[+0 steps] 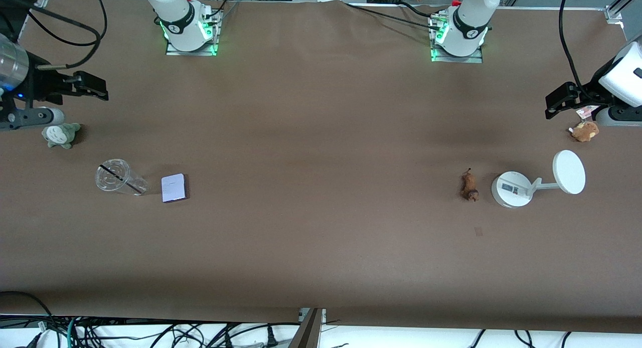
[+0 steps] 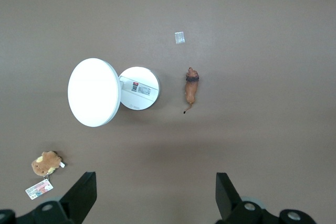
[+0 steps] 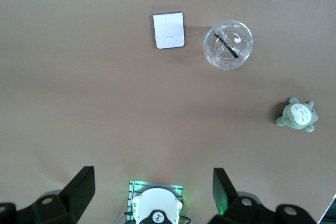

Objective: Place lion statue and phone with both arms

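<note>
Nothing is picked up yet. Both arms are parked high at the two ends of the surface, probably so their wrist cameras can take in the whole layout before anything moves.

The left gripper hangs over the left arm's end of the surface, close to the little tan plush toy, with its fingers spread wide and holding nothing. The lion statue lies flat on the surface at that same end, just beside the round base of the white stand and not touching it, with the stand's disc tipped up toward the edge. That spot makes it the obvious job for the left arm.

The right gripper sits over the right arm's end, above the grey-green plush toy, fingers also released and empty. The phone lies flat near that end, right beside a clear plastic cup with a dark straw. The cup is standing upright.

Each task item is on its own arm's side, so the split looks planned. The phone being so thin and flat will likely be the trickier grab.
</note>
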Robot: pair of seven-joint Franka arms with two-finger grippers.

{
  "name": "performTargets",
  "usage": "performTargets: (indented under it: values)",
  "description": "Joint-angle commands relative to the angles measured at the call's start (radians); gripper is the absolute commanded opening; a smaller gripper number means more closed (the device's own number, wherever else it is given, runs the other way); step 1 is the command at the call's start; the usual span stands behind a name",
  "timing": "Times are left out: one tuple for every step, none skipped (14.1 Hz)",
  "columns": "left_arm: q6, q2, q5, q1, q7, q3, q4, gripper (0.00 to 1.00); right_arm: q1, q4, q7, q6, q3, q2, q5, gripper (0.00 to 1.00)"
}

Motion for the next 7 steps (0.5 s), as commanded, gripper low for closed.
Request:
performTargets:
  values:
    - [-0.007,-0.018,-0.014,-0.006,0.012,0.007,-0.008,1.00,-0.003,-0.005,0.013,-0.001,0.003,0.002,-0.005,0.99]
    - [-0.008,-0.018,-0.014,-0.006,0.012,0.007,-0.008,1.00,-0.003,-0.008,0.013,-0.003,0.003,0.002,-0.005,0.99]
    - [-0.007,-0.018,-0.014,-0.006,0.012,0.006,-0.008,1.00,-0.003,-0.008,0.013,-0.007,0.003,0.002,-0.006,0.99]
    - [-0.007,-0.018,-0.014,-0.006,0.012,0.007,-0.008,1.00,-0.003,-0.009,0.012,-0.010,0.003,0.002,-0.006,0.99]
    - [-0.008,-0.018,-0.014,-0.006,0.012,0.007,-0.008,1.00,-0.004,-0.016,0.012,-0.010,0.001,0.002,-0.006,0.99]
    - [-0.007,-0.018,-0.014,-0.006,0.012,0.007,-0.008,1.00,-0.004,-0.016,0.010,-0.012,0.001,0.002,-0.006,0.99]
    - [-0.008,-0.018,-0.014,-0.005,0.012,0.007,-0.008,1.00,-0.004,-0.016,0.010,-0.012,0.003,0.002,-0.006,0.99]
